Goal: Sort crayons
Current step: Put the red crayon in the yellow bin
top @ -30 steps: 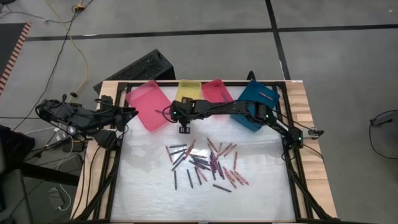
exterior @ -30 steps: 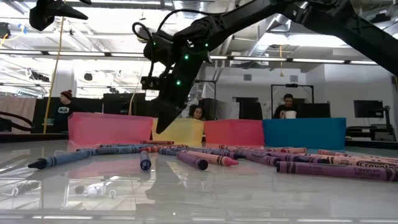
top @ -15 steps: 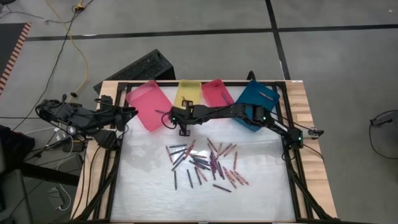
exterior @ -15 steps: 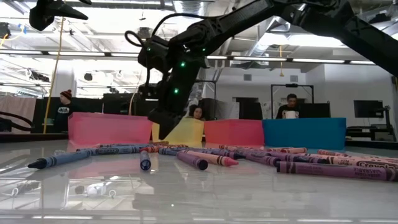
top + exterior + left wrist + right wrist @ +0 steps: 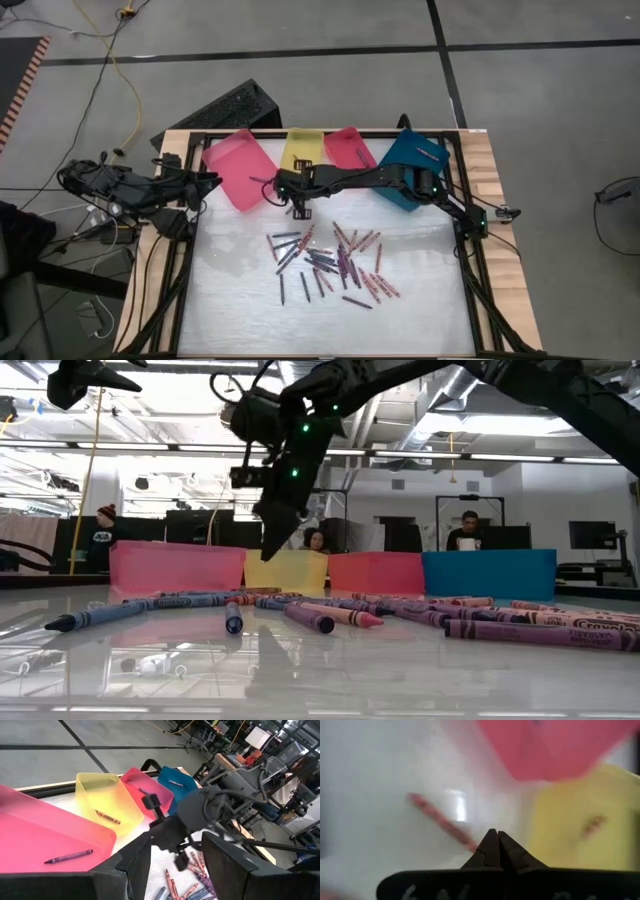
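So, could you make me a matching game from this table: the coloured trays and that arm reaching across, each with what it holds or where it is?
Things:
1. large pink plastic tray
2. yellow plastic tray
3. blue plastic tray
4. right gripper

States or places:
a. holds one reddish crayon
b. shut, raised in front of the row of trays
c. at the row's end on the right arm's side
d. holds one dark purple crayon

Pairs: 1-d, 2-a, 3-c, 4-b

The crayons (image 5: 328, 262) lie scattered mid-table, in front of four trays (image 5: 300, 151) lined along the far edge.
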`<state>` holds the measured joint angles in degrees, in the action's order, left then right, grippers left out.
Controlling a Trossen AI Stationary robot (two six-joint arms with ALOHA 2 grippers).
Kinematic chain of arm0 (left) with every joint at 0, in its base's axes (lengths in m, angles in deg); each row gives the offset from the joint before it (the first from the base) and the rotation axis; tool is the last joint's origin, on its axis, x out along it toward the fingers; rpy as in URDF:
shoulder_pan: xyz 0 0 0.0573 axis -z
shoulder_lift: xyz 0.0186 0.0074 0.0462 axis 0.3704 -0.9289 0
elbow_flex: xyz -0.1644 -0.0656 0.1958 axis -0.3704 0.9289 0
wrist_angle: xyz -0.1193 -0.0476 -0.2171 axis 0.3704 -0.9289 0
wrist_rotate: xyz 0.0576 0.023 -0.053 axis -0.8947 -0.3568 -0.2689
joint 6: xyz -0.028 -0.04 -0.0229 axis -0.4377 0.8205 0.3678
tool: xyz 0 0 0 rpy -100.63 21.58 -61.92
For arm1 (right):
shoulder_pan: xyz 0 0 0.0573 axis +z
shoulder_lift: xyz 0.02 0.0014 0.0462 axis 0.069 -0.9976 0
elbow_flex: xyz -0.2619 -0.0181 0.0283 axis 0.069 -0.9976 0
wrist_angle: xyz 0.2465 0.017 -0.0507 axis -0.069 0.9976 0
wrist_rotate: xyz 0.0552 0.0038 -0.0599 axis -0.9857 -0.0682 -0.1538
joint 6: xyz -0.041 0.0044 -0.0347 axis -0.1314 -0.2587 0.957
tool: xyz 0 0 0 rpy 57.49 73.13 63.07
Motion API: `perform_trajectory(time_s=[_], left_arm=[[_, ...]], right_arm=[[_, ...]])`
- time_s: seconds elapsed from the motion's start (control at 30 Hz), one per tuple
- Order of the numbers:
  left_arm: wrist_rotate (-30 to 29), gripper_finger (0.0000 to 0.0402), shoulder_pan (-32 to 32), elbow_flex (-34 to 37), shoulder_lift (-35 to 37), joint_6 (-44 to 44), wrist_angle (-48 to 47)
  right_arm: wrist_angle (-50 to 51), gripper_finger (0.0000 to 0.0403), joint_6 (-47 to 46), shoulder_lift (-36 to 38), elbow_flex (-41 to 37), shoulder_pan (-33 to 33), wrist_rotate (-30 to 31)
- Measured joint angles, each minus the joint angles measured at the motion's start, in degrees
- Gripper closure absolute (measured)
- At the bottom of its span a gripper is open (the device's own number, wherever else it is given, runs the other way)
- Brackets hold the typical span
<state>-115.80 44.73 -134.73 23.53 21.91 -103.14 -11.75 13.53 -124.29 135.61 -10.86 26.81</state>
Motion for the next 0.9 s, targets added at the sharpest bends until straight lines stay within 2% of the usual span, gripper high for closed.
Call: perform_trajectory(time_s=[0.13, 0.2, 0.37, 0.7, 0.9], left_arm=[[0.02, 0.0236, 0.0, 0.0, 0.0, 0.0, -0.2], [0.02, 0.0236, 0.0, 0.0, 0.0, 0.0, -0.31], [0.62, 0.0236, 0.01, 0.0, 0.0, 0.02, -0.31], [1.11, 0.0236, -0.01, 0.0, 0.0, 0.68, -0.51], [1.05, 0.0236, 0.01, 0.0, 0.0, 0.97, -1.15]], right_arm=[[-0.38, 0.04, 2.1, 0.66, 0.02, -0.77, -14.57], [-0.07, 0.04, 3.26, 0.56, 0.0, -1.09, -18.46], [-0.19, 0.0379, 8.96, -0.62, -0.02, -0.56, -18.4], [-1.33, 0.0262, 13.05, -1.13, 0.0, -0.41, -16.39], [-1.87, 0.025, 13.03, -1.87, 0.02, -1.48, -16.84]])
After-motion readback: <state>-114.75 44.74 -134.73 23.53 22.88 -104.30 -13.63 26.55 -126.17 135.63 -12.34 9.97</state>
